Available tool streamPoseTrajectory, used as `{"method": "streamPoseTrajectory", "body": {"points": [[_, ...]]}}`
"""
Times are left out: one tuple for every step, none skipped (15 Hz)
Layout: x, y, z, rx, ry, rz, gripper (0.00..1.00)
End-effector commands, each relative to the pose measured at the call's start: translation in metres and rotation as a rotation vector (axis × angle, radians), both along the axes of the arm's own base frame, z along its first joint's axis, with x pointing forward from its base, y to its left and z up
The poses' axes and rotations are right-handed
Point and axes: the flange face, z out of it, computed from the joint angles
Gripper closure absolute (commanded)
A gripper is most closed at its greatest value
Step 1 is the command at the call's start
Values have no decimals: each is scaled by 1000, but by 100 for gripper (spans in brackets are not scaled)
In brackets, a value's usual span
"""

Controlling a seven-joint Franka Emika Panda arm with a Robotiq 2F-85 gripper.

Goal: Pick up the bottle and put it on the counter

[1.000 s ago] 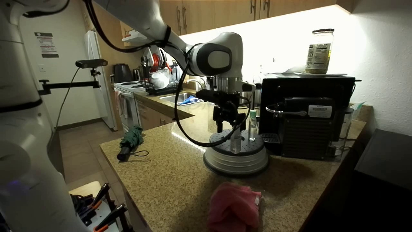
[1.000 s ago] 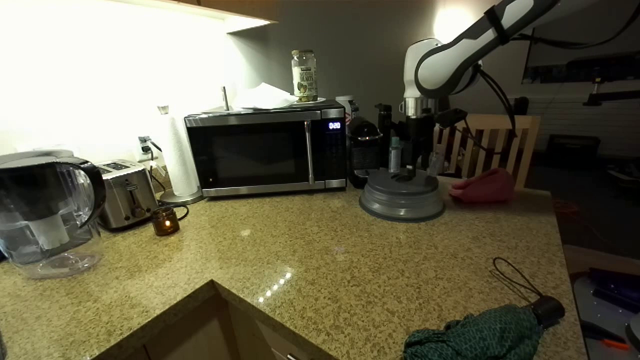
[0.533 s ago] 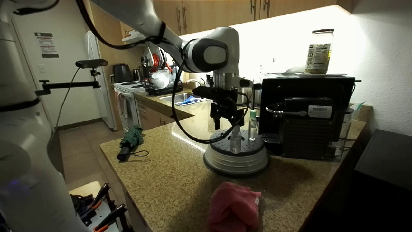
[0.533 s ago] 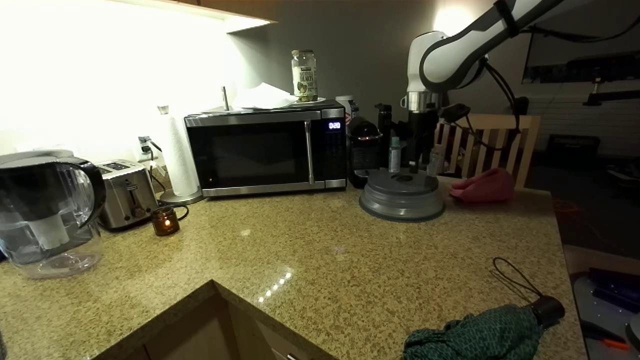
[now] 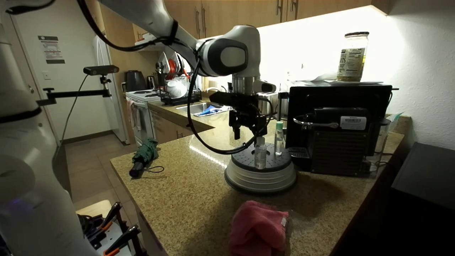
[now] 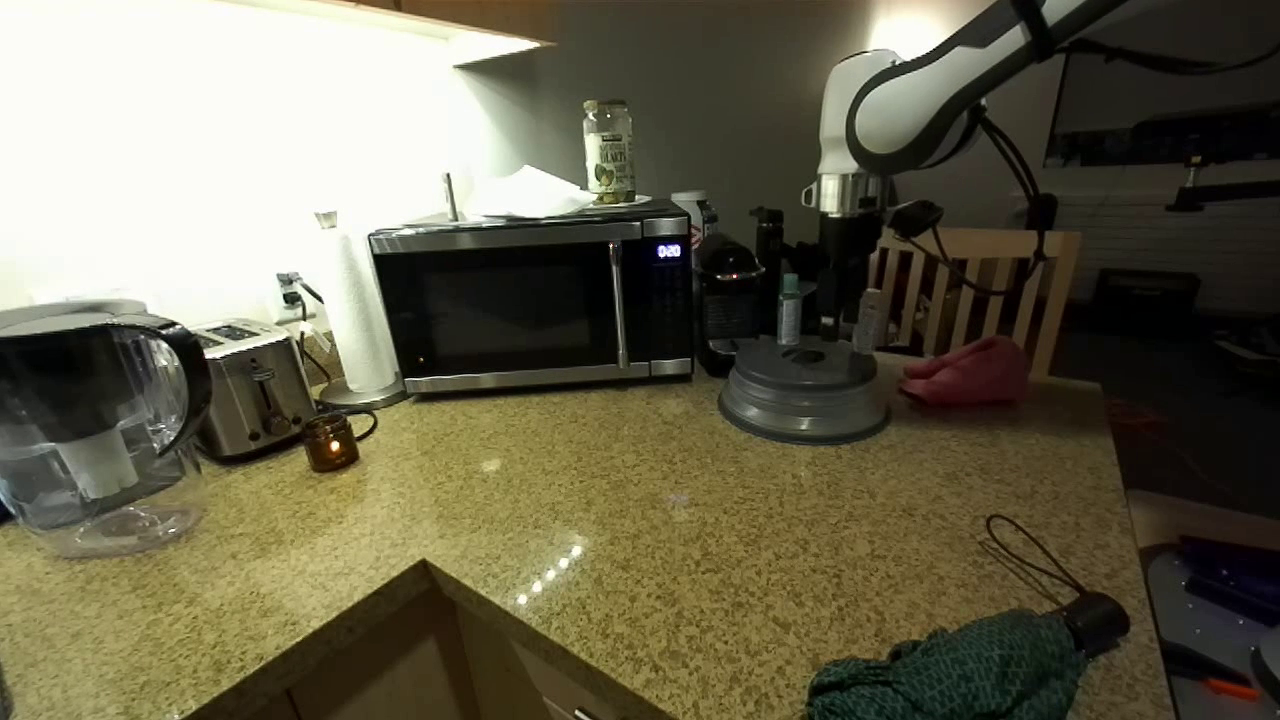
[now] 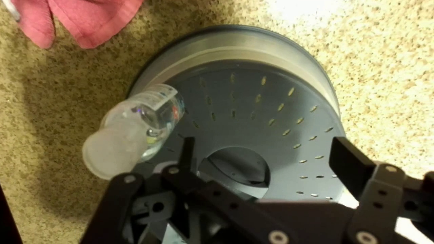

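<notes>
A clear bottle with a whitish cap (image 5: 260, 156) stands upright near the edge of the round grey disc stand. It also shows in an exterior view (image 6: 868, 322) and in the wrist view (image 7: 145, 118). A slim bottle with a green cap (image 5: 279, 140) stands on the same stand, also visible in an exterior view (image 6: 789, 315). Both stand above the speckled tan counter (image 5: 188, 192). My gripper (image 7: 262, 152) is open and empty over the stand's centre hole. In the wrist view the clear bottle is outside the jaws, beyond the left finger. In an exterior view the gripper (image 5: 247, 137) is just above the stand.
The round grey stand (image 5: 261, 177) sits on the counter. A black coffee machine (image 5: 337, 138) and a microwave (image 6: 520, 310) are close behind it. A pink cloth (image 5: 259, 227) lies beside the stand. A green folded umbrella (image 5: 145, 156) lies near the counter's edge.
The arm and open gripper have risen and moved left in an exterior view, away from the clear bottle, whose cap is now less covered. The bottles and stand have not moved.
</notes>
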Motion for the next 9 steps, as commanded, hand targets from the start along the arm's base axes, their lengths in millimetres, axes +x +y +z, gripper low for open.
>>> {"method": "streamPoseTrajectory", "body": {"points": [[11,41,6,32,-36,85,0],[15,54,9,46,-46,103,0],[19,66,13,52,-53,120,0],[22,77,16,59,-63,134,0],[25,86,24,66,-75,146,0],[28,92,31,68,-89,156,0],[31,96,39,68,-102,162,0],[33,97,48,61,-116,165,0],[35,96,57,56,-131,164,0]]}}
